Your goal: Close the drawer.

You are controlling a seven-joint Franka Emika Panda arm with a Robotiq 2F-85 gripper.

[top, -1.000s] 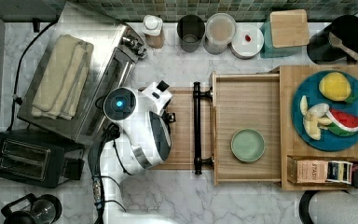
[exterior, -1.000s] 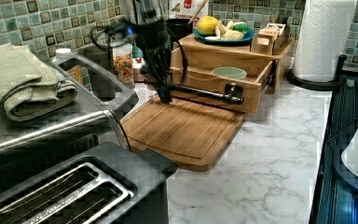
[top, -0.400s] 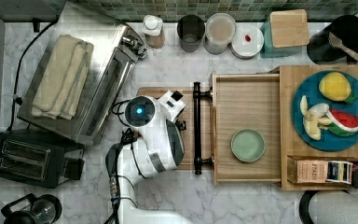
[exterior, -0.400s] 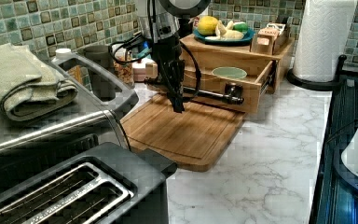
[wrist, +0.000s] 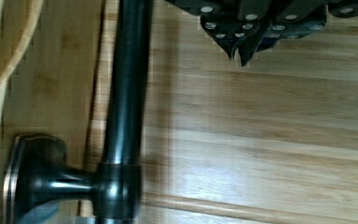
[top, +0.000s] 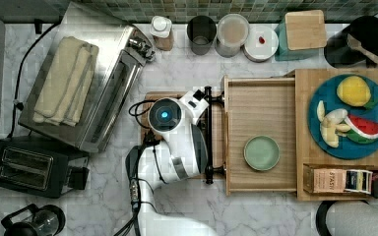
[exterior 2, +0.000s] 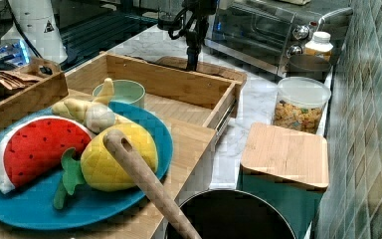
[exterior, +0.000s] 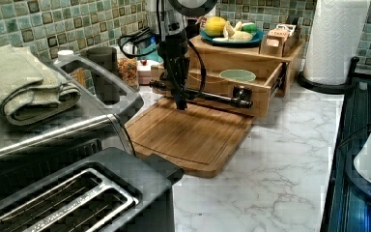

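Light-wood drawer [top: 261, 118], black bar handle [top: 208, 135]. Pale green bowl [top: 261, 153] inside. Blue plate [top: 374, 147] beside drawer: red watermelon [top: 369, 126], yellow fruit [top: 353, 91]. White-grey marbled counter [top: 256, 211].

a white marble counter [top: 187, 73] is seen, backed by a green tiled wall. on it, at the top view's left, a toaster oven [top: 91, 83] and a black toaster [top: 27, 167] are set, with a glass carafe [top: 32, 223] near the toaster. along the wall, jars [top: 231, 34] and a teal box with a wooden lid [top: 302, 29] are lined up. a wooden cutting board [exterior: 193, 135] is laid flat just before the wooden drawer box [top: 344, 182]. a paper towel roll [exterior: 335, 41] is stood upright on a black base.
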